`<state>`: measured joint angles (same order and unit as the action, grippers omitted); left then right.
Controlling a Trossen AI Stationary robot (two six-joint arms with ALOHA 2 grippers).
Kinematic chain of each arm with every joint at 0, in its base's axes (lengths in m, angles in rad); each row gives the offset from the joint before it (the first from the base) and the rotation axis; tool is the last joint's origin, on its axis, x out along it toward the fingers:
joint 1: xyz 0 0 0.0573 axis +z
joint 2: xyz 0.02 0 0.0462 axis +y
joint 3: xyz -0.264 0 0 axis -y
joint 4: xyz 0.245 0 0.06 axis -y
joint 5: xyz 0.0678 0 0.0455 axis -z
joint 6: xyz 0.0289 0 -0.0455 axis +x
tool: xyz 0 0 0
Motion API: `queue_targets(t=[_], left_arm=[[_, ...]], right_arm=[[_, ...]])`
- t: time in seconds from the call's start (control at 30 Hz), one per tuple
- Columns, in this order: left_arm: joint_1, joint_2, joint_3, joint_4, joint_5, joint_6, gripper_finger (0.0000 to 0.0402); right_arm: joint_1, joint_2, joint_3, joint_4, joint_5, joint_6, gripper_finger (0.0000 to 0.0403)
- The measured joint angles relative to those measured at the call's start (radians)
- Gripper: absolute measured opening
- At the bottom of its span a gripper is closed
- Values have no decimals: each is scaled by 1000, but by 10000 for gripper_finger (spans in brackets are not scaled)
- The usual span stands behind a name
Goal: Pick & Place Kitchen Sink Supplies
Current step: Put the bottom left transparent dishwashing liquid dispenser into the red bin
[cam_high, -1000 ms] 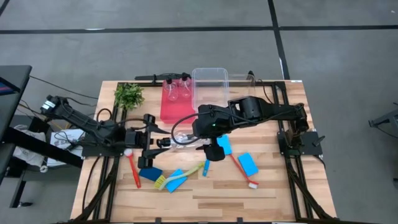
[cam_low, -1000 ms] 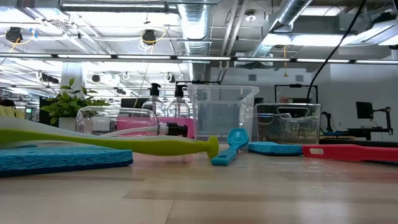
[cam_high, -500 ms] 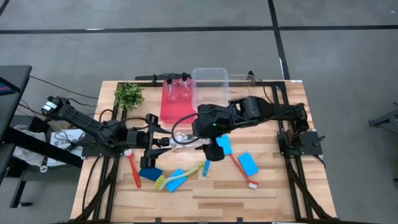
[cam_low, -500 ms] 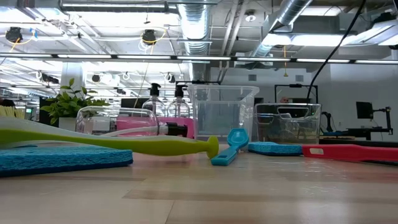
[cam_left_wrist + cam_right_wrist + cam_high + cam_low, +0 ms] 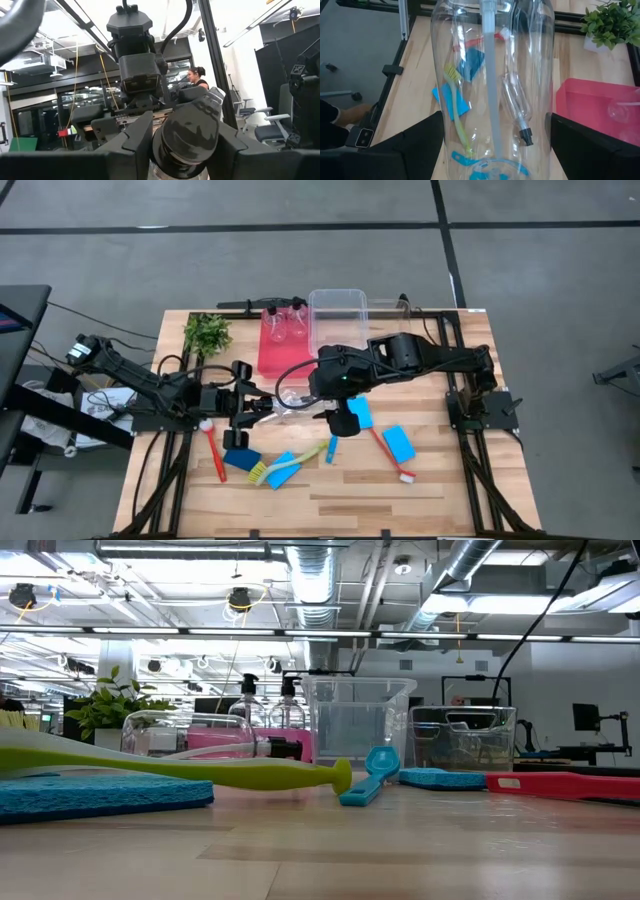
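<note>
Clear bottle (image 5: 290,402) mid-counter, held by both arms, prob. for a handoff: right gripper (image 5: 492,150) jaws wide round its body, left gripper (image 5: 182,137) jaws narrow on black cap (image 5: 186,135). Red tray (image 5: 281,345) just beyond.

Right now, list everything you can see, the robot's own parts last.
table: one, wooden, under everything
plant: one, green, far left corner
red tray: one, far side, beside the plant
tray bottles: two, clear, in the red tray
clear bins: two, far side, right of the tray
held bottle: one, clear, black cap, mid-table between both grippers
sponges: four, blue, near half
brushes: two red, one yellow-green, one blue, among the sponges
people: two, one in the room beyond, one by the table's near side
left gripper: around the bottle's cap
right gripper: around the bottle's body
</note>
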<state>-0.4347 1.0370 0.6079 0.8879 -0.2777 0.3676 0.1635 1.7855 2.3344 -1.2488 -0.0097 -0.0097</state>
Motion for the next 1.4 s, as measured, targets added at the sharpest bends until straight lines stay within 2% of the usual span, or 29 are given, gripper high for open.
queue_targets(t=[0.27, 0.53, 0.83, 1.03, 1.17, 1.3, 1.4], left_arm=[[0, 0, 0, 4, 5, -9, 164], [0, 0, 0, 11, 0, -1, 132], [0, 0, 0, 11, 0, -10, 159], [0, 0, 0, 12, -4, -1, 130], [-1, 0, 0, 11, 2, -10, 140], [0, 0, 0, 11, -5, -9, 154], [-1, 0, 0, 11, -5, -9, 140]], right_arm=[[0, 0, 0, 1, -1, -11, 327], [1, 0, 0, 0, 14, 4, 328], [2, 3, 0, 0, 48, 5, 329], [26, 3, 0, 1, 123, -22, 371], [34, 3, 0, 1, 142, -44, 395], [33, 3, 0, 4, 143, -53, 381], [32, 3, 0, -2, 143, -53, 373]])
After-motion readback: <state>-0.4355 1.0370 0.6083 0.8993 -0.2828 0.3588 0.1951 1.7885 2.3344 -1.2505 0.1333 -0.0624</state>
